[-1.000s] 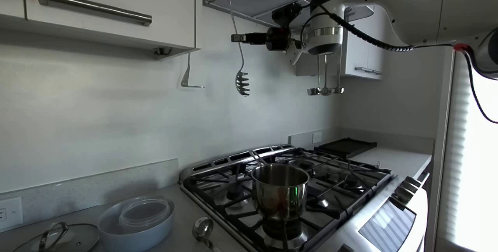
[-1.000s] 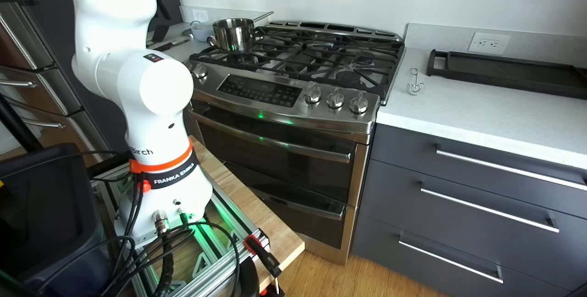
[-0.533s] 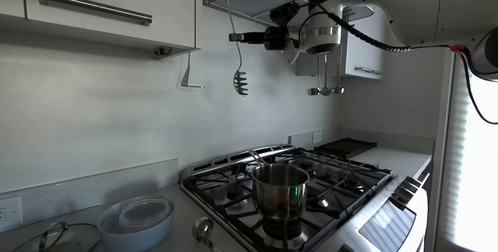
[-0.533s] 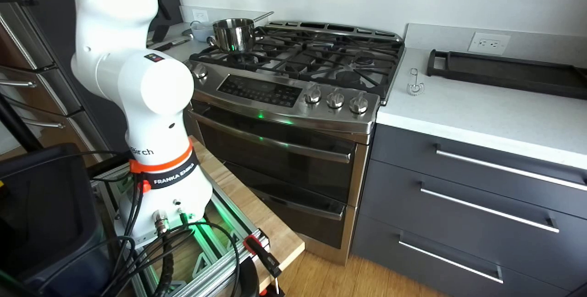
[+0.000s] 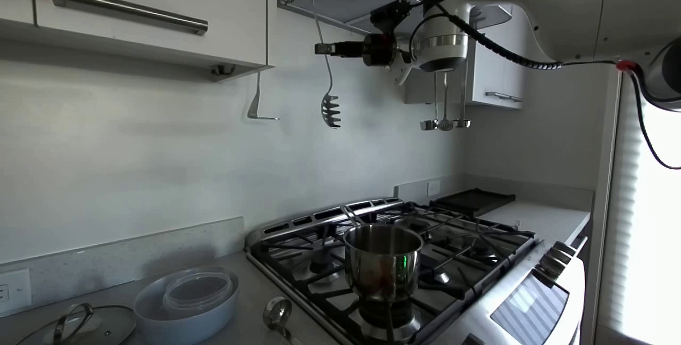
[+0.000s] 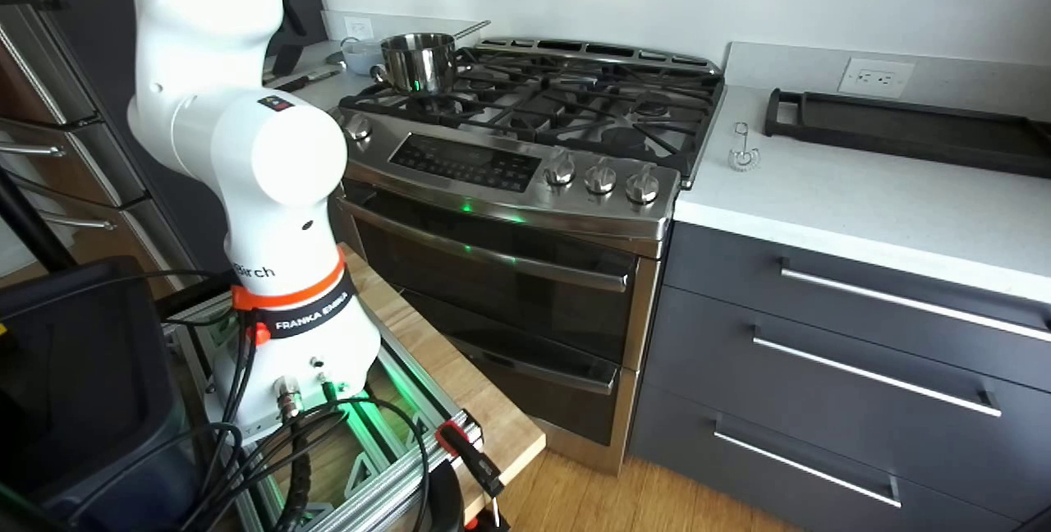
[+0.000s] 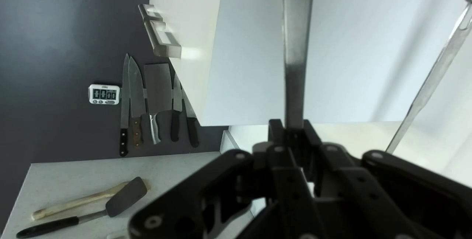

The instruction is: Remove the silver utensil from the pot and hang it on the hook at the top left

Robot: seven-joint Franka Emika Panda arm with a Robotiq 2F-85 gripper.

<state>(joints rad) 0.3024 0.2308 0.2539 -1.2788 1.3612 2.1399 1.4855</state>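
The black jaws tightly pinch a long, silver metal spoon with teeth (image 5: 326, 108) — it hangs head down, higher than the round, shiny steel pot (image 5: 382, 271).

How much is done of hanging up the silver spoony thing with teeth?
Looks partly done: the silver utensil is out of the pot, hanging in the air. In hand: the gripper is shut on it. Left, probably: getting it onto the hook, which I can't clearly make out, and letting go.
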